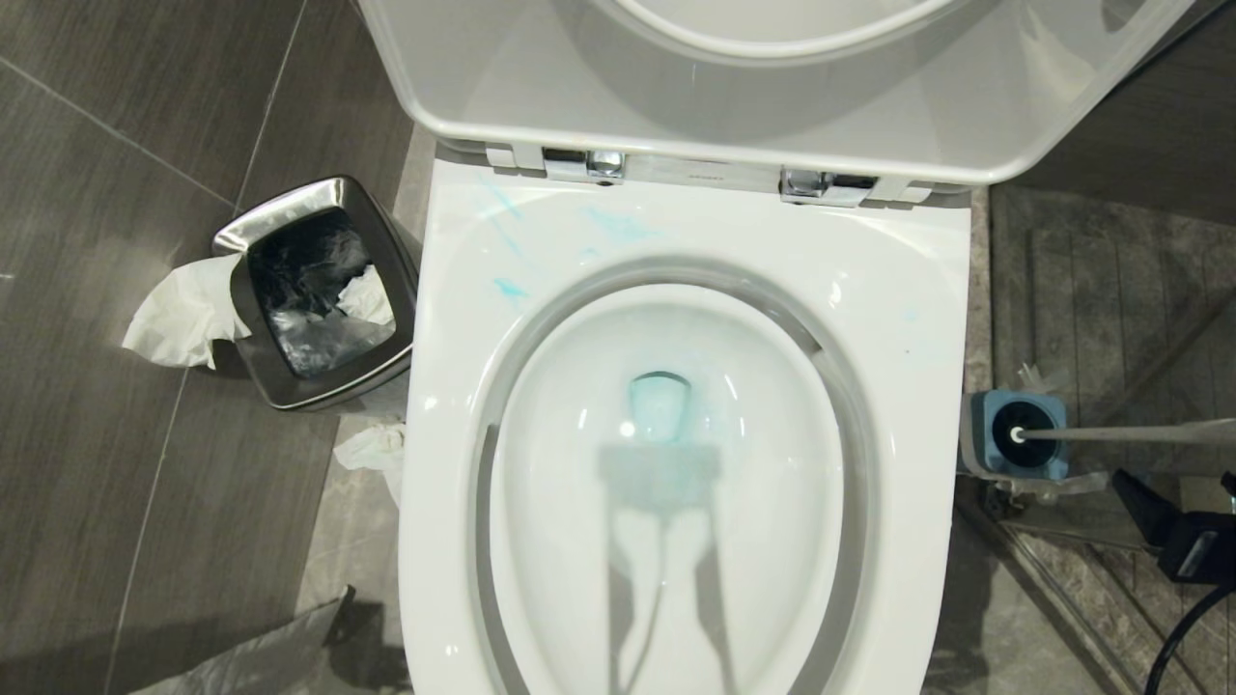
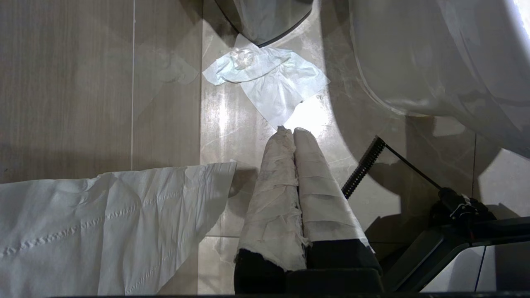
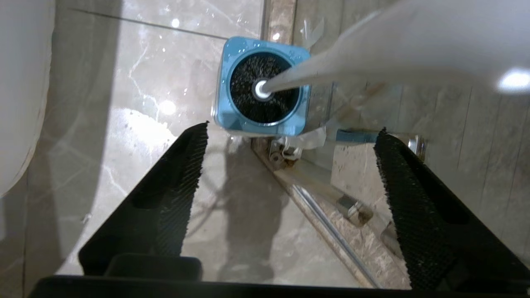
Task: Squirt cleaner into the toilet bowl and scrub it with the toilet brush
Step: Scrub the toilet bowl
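One toilet brush stands head-down in its blue holder on the floor, just right of the toilet bowl, handle leaning away to the right. Cleaner tints the bowl's water pale blue and streaks the far seat. Right claw hangs spread wide near the holder, gripping nothing. Left claw, wrapped fingers pressed together, points at the floor by a tissue. Chrome bin sits left.

Chrome waste bin holding crumpled tissue, blue brush holder on floor
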{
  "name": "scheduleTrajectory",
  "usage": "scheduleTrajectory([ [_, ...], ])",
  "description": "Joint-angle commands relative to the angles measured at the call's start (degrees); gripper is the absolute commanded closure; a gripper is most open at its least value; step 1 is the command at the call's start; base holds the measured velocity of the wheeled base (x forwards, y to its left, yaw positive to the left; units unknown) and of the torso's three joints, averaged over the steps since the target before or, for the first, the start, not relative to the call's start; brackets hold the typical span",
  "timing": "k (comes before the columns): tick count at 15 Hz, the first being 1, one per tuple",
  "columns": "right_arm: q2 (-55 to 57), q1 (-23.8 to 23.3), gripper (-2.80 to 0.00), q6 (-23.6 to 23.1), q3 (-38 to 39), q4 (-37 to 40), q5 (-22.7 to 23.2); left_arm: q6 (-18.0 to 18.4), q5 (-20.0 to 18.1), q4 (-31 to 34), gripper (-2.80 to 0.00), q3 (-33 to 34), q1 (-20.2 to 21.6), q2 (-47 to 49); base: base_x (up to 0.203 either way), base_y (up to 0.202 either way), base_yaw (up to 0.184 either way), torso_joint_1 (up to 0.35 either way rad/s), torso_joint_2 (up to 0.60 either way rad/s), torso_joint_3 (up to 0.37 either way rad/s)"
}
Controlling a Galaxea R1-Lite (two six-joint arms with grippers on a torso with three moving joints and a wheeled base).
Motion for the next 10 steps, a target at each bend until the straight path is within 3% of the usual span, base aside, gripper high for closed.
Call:
scheduleTrajectory([
  [1,2.18,-0.51,-2.8,-0.25,-2.56,-0.59,0.0,0.02,-0.02,0.0,0.0,0.0,0.0,0.0,0.0,0.0,0.0,0.0,0.0,0.0],
  [4,4.88,-1.29,-2.8,-1.26,-3.7,-1.87,0.25,0.02,-0.02,0.0,0.0,0.0,0.0,0.0,0.0,0.0,0.0,0.0,0.0,0.0],
  [7,9.95,-1.3,-2.8,-1.97,-4.75,-8.28,0.58,0.02,-0.02,0.0,0.0,0.0,0.0,0.0,0.0,0.0,0.0,0.0,0.0,0.0],
  [10,11.01,-1.3,-2.8,-3.19,-5.62,-9.25,5.03,0.02,-0.02,0.0,0.0,0.0,0.0,0.0,0.0,0.0,0.0,0.0,0.0,0.0],
])
